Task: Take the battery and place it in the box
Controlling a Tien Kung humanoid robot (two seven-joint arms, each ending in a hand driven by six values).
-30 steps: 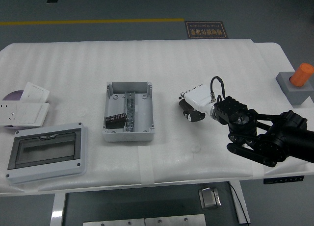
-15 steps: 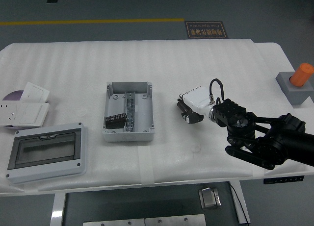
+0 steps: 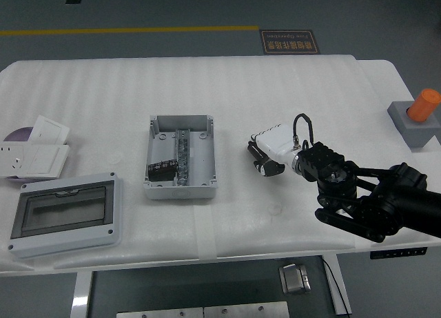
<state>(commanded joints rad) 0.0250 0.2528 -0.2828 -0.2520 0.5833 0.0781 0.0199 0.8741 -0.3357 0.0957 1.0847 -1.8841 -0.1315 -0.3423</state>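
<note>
The grey open box [image 3: 180,133] lies at the table's middle, with a metal rail down its centre. A small dark battery [image 3: 162,170] lies inside it, in the lower left part. My right hand [image 3: 264,159], with a white back and black fingers, hovers over the table about a hand's width right of the box. Its fingers [image 3: 258,154] are loosely bent and I see nothing in them. The black right arm [image 3: 372,197] comes in from the lower right. The left arm is out of view.
A grey cover with a dark window [image 3: 65,214] lies at the near left. White socket plates [image 3: 34,152] lie at the far left. A grey block with an orange cylinder [image 3: 417,118] stands at the right edge.
My right hand and wrist have shifted slightly left and down toward the table's near side. The box and battery have not moved.
</note>
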